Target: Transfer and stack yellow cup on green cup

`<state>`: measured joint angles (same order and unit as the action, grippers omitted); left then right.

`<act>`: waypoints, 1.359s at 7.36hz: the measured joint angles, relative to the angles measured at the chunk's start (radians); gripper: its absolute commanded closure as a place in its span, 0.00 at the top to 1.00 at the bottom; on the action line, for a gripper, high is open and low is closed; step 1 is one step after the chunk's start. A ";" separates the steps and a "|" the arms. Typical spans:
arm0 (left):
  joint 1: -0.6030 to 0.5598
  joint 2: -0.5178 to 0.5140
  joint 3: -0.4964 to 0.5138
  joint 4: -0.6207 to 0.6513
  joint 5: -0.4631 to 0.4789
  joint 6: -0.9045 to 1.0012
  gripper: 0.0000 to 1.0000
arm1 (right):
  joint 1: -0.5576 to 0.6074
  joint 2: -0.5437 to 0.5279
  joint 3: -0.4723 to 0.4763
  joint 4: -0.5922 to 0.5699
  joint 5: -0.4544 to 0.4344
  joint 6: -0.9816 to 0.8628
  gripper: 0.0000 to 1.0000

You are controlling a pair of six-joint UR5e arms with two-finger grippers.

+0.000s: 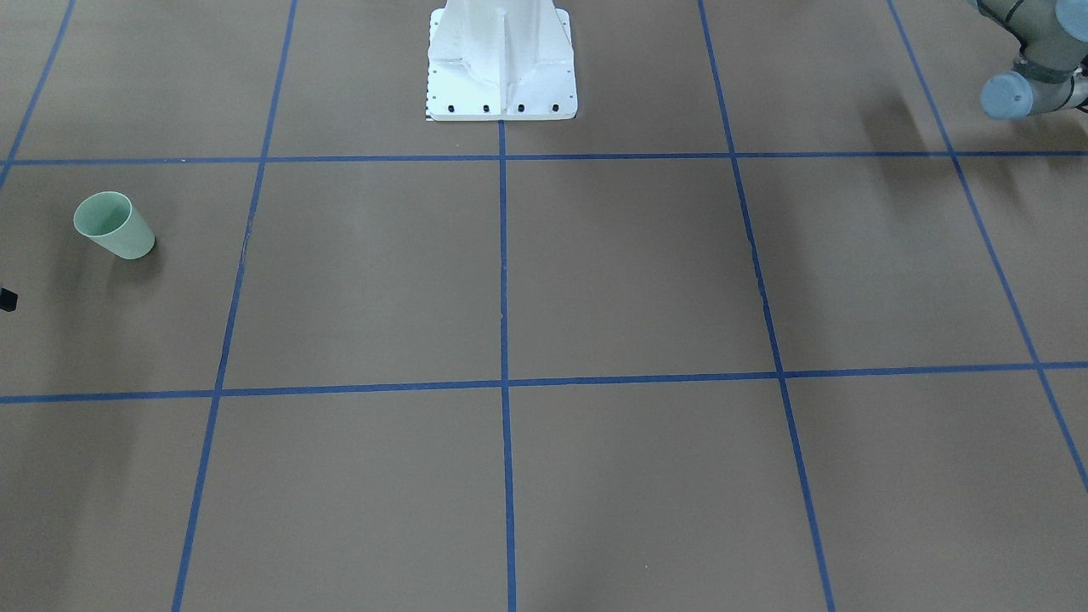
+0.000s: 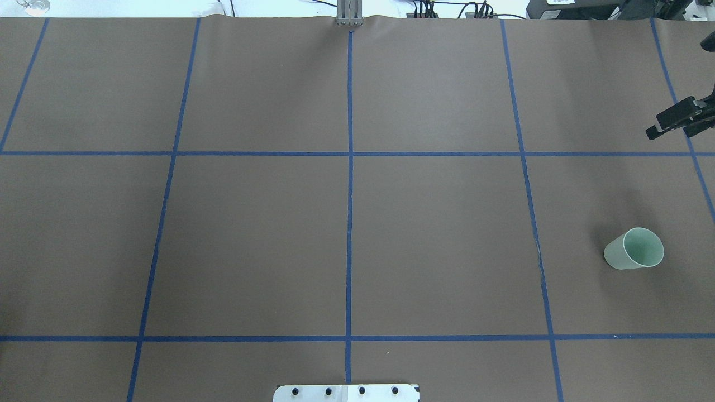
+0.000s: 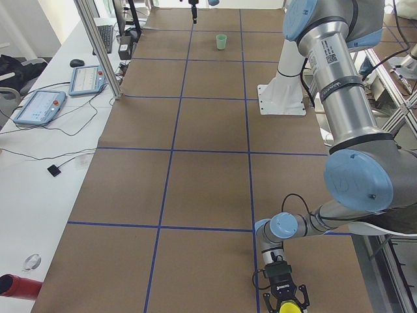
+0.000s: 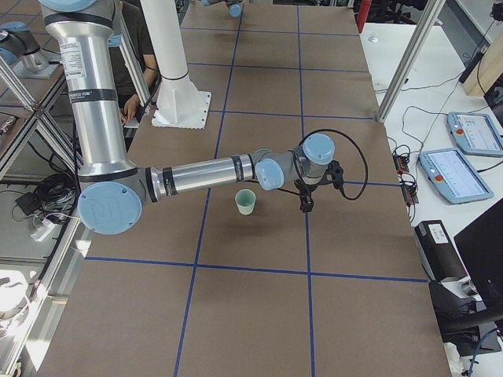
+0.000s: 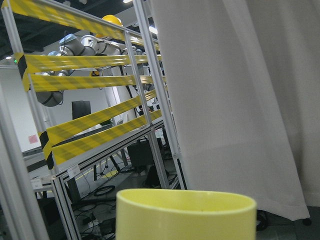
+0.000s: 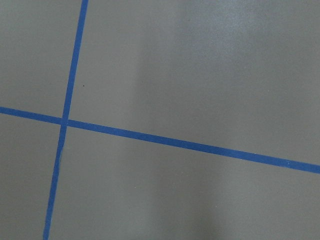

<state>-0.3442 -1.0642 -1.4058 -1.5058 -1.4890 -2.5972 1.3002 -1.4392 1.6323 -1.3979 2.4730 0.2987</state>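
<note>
**A:** Where is the yellow cup [image 5: 186, 216]?

**B:** It's hard to make out. The left wrist view shows only its rim and upper wall at 6 o'clock, and the rest is cut off. Behind it are yellow-striped rails [image 5: 85, 65] and a white curtain [image 5: 240, 100]. In the left side view it is a yellow sliver on the bottom edge, at the left gripper [image 3: 285, 301]. I can't tell whether those fingers clamp it.

**A:** And the green cup [image 2: 634, 249]?

**B:** It stands upright, mouth up, on the table [image 2: 346, 223], at about 4 o'clock in the overhead view and well apart from the yellow one.

**A:** The right gripper [image 2: 667, 134]?

**B:** It sits toward 3 o'clock and is partly cut off by the frame edge. Two black fingers show with a gap between them, holding nothing. The green cup is at its 6 o'clock, near but apart. Its wrist camera sees only brown surface and blue tape [image 6: 165, 142].

**A:** Anything else around?

**B:** A white pedestal [image 1: 501, 64] stands at 12 o'clock in the front view. A person [image 4: 135, 39], mostly hidden, is beside it in the right side view.
</note>
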 measured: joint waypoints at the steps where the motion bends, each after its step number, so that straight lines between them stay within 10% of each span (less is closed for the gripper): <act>1: -0.017 -0.004 -0.001 -0.024 0.117 0.038 0.49 | 0.000 0.000 0.000 0.000 0.002 0.014 1.00; 6: -0.097 -0.023 0.000 -0.421 0.668 0.372 0.49 | -0.003 0.043 -0.037 0.002 -0.006 0.026 1.00; 10: -0.336 -0.336 0.046 -0.632 0.795 0.785 0.49 | -0.008 0.103 -0.124 0.000 -0.002 0.026 1.00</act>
<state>-0.6806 -1.4002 -1.3599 -2.1381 -0.6938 -1.8126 1.2921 -1.3363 1.5080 -1.3975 2.4707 0.3252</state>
